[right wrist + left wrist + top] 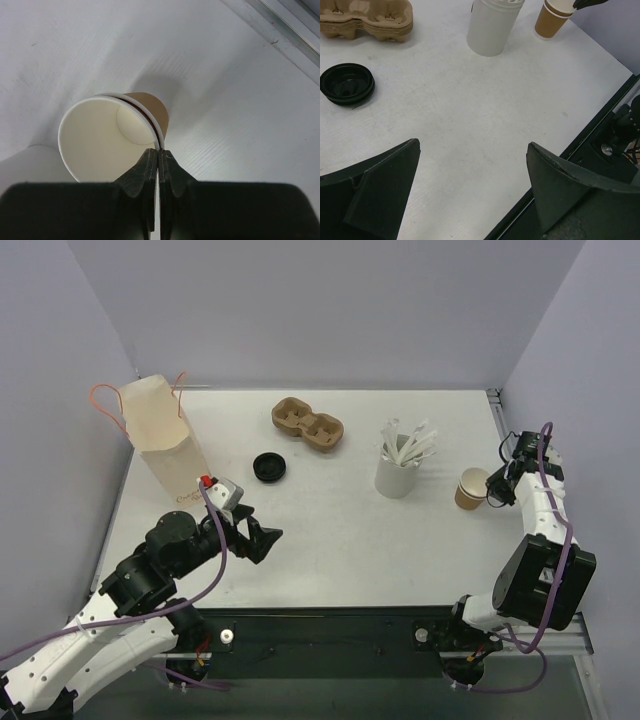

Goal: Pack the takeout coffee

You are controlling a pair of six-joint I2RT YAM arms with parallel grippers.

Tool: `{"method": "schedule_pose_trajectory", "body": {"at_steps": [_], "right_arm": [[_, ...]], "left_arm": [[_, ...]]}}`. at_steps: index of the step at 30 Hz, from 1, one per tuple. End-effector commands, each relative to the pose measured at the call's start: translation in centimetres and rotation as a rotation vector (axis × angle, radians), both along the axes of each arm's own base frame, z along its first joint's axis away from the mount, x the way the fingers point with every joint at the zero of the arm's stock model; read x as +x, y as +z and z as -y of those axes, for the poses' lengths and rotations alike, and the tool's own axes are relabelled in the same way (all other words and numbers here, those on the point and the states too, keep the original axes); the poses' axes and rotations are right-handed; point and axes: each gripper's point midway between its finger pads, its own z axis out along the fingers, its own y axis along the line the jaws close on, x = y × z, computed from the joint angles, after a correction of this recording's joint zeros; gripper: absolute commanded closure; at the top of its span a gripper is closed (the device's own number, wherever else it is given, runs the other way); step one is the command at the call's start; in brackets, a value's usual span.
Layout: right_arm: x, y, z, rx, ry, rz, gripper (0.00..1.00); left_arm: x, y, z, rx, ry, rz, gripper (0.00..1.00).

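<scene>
The cup stands on the worktop at about 3 o'clock from the middle. The white cup is near it, on its 9 o'clock side.

The right jaws are pressed together on the cup's rim. In the wrist view they grip at the rim's 4 o'clock, and we think one jaw is inside and one outside. The left jaws are wide apart and hold nothing. They hang over the worktop near 8 o'clock.

We can see down to the cup's white bottom, so we think it is empty and very light. It is thin paper, so it is soft and will dent if we squeeze hard. The rolled rim is the stiffest part, so that is a good place to hold. A hold on one side only may let the cup swing or slip, so we should lift it slowly.
</scene>
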Motion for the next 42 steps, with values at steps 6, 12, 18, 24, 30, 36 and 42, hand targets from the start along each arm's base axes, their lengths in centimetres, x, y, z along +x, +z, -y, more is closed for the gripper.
{"method": "schedule_pose_trajectory", "body": {"at_steps": [6, 12, 18, 24, 30, 36, 42], "right_arm": [[1.1, 3.6, -0.6, 0.034, 0.002, 0.136, 1.00], [1.4, 5.5, -0.2, 0.015, -0.009, 0.199, 1.00], [1.1, 1.9, -0.7, 0.067, -0.031, 0.178, 1.00], [1.5, 3.7, -0.5, 0.064, -0.016, 0.199, 1.00], [1.0, 7.2, 0.1, 0.012, -0.039, 0.238, 1.00], [0.8, 10.5, -0.8, 0.026, -0.039, 0.324, 1.00], [-0.8, 16.4, -2.3, 0.006, 0.004, 0.430, 1.00]], "left_arm": [[0.0, 0.7, 0.4, -0.014, -0.021, 0.025, 0.03], [0.0, 0.5, 0.5, -0.011, -0.023, 0.021, 0.03], [0.0, 0.7, 0.4, -0.014, -0.021, 0.025, 0.03], [-0.1, 0.5, 0.6, -0.012, -0.026, 0.022, 0.03], [0.0, 0.3, 0.7, -0.005, -0.026, 0.015, 0.03], [0.3, 0.3, 0.4, 0.000, -0.006, 0.017, 0.03], [0.8, 0.2, -0.3, 0.012, 0.044, 0.021, 0.03]]}}
